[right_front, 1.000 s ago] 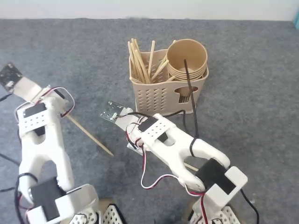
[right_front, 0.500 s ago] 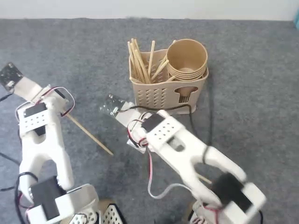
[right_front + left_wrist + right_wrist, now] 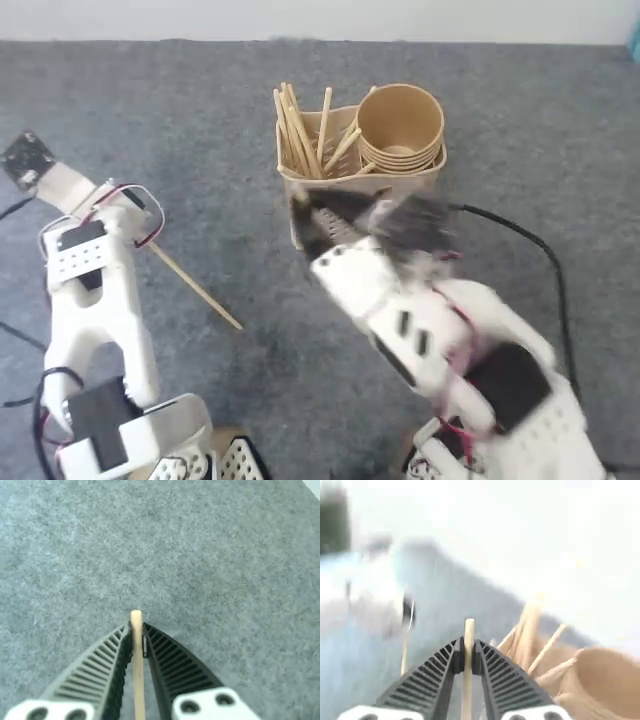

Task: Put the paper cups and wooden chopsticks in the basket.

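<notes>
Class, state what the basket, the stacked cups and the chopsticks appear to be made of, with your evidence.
Basket: probably moulded plastic, matte beige, smooth uniform rim. Cups: paper, matte tan, thin stacked rims. Chopsticks: likely bare wood, pale, plain slender sticks.

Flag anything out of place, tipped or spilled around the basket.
Nothing stands out. The basket stands upright, paper cups stacked inside beside leaning chopsticks. The left hand clamps one chopstick, the right hand another chopstick; no spill or damage shows.
</notes>
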Robot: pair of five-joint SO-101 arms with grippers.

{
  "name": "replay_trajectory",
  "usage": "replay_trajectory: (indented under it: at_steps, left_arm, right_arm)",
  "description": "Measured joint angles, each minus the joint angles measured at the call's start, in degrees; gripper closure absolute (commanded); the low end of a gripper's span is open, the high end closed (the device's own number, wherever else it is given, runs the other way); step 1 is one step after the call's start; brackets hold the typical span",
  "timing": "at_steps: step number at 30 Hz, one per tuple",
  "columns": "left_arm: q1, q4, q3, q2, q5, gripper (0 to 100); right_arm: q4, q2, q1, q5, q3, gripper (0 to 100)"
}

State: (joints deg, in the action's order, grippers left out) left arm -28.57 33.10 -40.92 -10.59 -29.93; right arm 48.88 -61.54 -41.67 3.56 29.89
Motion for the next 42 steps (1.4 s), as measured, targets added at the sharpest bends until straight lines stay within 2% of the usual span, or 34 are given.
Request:
replay_trajectory:
  at_steps: [5, 11, 18, 26, 33, 39, 42]
  left_arm:
    - [1.76, -1.05, -4.48, -2.99, 4.48, 99]
    - [4.22, -9.05, -17.67, -17.58, 7.65, 99]
    - [6.42, -10.55, -23.91, -27.52, 9.49, 99]
    - [6.59, -10.55, -23.91, -27.78, 9.76, 99]
    - [6.59, -10.55, -23.91, -27.78, 10.37, 99]
    - [6.59, -10.55, -23.91, -27.78, 10.37, 99]
    - [6.59, -11.6, -24.62, -27.78, 10.37, 99]
  right_arm:
    - [-10.9, -4.22, 5.54, -7.74, 0.0, 99.2]
    - [-26.73, -4.48, 11.87, -14.95, 0.0, 99.2]
    - [-38.07, -3.87, 18.64, -17.58, -0.09, 99.2]
    - [-45.63, 12.13, 22.07, -17.67, 0.0, 99.2]
    - [-49.49, 22.33, 21.89, -17.67, 0.0, 98.4]
    - [-44.92, 25.49, 21.98, -17.67, 0.09, 76.4]
    - [-43.34, 25.49, 21.89, -17.67, 0.09, 75.8]
